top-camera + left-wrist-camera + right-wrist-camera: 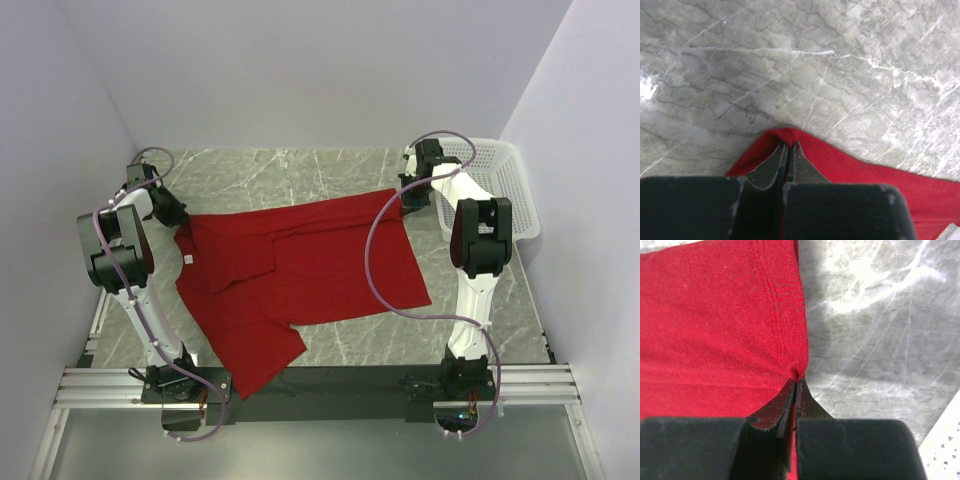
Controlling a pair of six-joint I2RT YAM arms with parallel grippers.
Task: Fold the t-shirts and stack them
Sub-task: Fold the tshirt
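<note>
1. The red t-shirt [300, 270] lies partly folded on the marble tabletop [260, 175], between the two arms. Its white neck tag [187, 258] is at the left end, and what looks like the hem is at the right. Its long axis therefore runs left to right across the tabletop. One flap trails towards the near edge.
2. The left tool [788, 150] is clamped on the far-left corner of the cloth, with a peak of red pinched between its closed tips.
3. The right tool [796, 385] is clamped on the far-right corner, just where the stitched hem turns.
4. Both grips sit on the far edge, one at each end of the long axis. The rest of the cloth lies from the tools towards the arm bases.
5. Judgement: the far side is already folded over towards the bases, with both arms about to let go of that edge.
6. The white basket [505, 185] stands just beyond the right tool, apart from the cloth.
</note>
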